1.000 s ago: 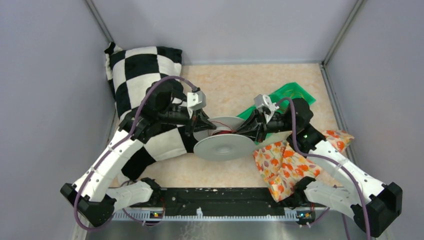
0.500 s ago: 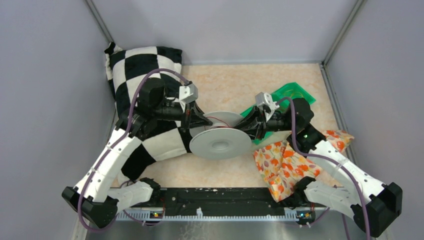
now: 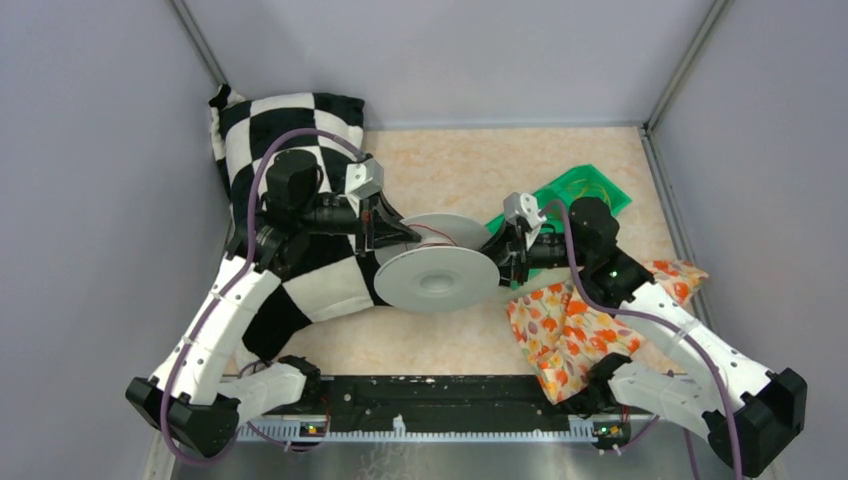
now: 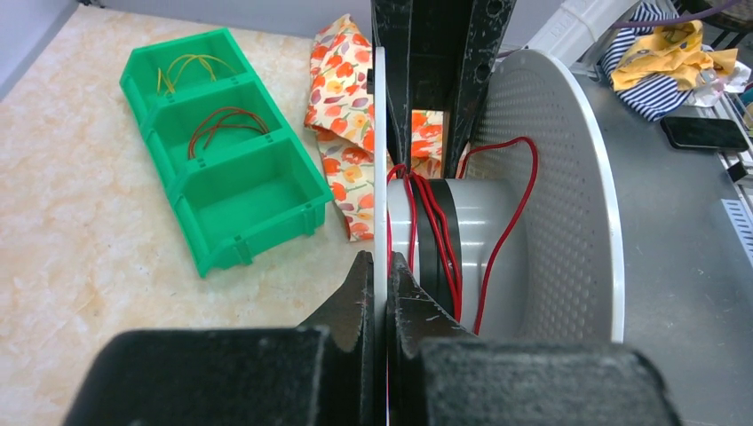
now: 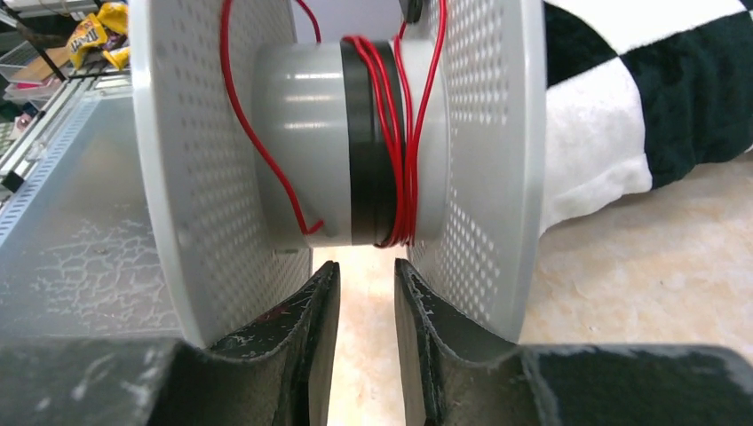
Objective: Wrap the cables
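A grey perforated spool (image 3: 437,280) is held above the table between both arms. A thin red wire (image 4: 426,222) is wound a few turns round its hub (image 5: 297,151), with a loose loop beside the turns (image 5: 257,133). My left gripper (image 4: 382,259) is shut on the edge of one thin flange (image 4: 380,160); it also shows in the top view (image 3: 408,238). My right gripper (image 5: 366,271) is open, its fingers between the two flanges just under the hub, holding nothing. Yellowish cables (image 4: 191,67) and reddish-brown cables (image 4: 226,124) lie in a green bin.
The green three-compartment bin (image 3: 590,185) stands at the back right behind the right arm. A floral cloth (image 3: 565,330) lies at the right front. A black-and-white checked pillow (image 3: 270,140) fills the left side under the left arm. Grey walls enclose the table.
The spool and the left gripper have shifted a little left and back. The left wrist has drawn back over the pillow, still holding the flange.
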Controlling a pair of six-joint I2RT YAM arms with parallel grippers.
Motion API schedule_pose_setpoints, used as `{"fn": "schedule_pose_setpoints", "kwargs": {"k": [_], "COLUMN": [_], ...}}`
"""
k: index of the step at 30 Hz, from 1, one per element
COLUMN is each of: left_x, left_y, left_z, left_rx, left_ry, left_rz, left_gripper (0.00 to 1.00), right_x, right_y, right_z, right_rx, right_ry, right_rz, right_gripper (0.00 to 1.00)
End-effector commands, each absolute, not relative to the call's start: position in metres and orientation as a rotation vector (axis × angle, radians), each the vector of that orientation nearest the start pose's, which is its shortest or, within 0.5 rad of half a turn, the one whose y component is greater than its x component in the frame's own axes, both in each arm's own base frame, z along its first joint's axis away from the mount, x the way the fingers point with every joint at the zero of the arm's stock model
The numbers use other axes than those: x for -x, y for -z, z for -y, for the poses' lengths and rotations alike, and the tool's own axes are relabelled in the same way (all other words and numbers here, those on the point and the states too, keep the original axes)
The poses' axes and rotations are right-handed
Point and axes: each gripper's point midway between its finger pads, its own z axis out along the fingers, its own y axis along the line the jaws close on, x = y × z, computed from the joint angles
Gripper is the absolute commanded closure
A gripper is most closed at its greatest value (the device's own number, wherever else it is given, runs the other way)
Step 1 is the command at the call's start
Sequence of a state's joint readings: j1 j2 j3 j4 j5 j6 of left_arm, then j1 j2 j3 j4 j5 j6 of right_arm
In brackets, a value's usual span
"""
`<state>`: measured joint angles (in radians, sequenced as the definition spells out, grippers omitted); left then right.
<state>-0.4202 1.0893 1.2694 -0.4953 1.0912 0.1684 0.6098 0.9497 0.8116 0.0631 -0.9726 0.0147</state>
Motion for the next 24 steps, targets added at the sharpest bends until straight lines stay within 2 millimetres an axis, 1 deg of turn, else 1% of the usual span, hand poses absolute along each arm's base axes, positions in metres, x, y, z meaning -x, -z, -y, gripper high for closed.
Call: {"fn": "schedule_pose_setpoints", "kwargs": {"k": [1, 9, 16, 21, 24], "left_x": [-0.187, -0.190, -0.197, -0.202, -0.208], "left_y": [-0.399, -0.399, -0.391, -0.384, -0.379], "left_z": [0.248, 0.245, 0.244, 0.246, 0.247], "left_rx": [-1.247, -1.240, -1.231, -1.234, -1.231], "left_ry": [1.120, 1.113, 1.116, 1.144, 1.146], "left_rz": [-1.220, -1.223, -1.258, -1.282, -1.296], "left_gripper": [1.00, 1.00, 1.00, 1.00, 1.00], "right_x": [-0.149, -0.155, -0.157, -0.165, -0.174], "right_y": [-0.302, -0.298, -0.309, -0.324, -0.325], "right_z": [-0.275, -0.266, -0.254, -0.245, -0.235], "right_rx": [1.244, 1.226, 1.195, 1.134, 1.092], "right_ry": [-1.171, -1.085, -1.007, -0.951, -0.862], "right_rz": [-1.273, -1.320, -1.355, -1.384, -1.428], "right_gripper": [0.69, 0.68, 0.62, 0.59, 0.57]}}
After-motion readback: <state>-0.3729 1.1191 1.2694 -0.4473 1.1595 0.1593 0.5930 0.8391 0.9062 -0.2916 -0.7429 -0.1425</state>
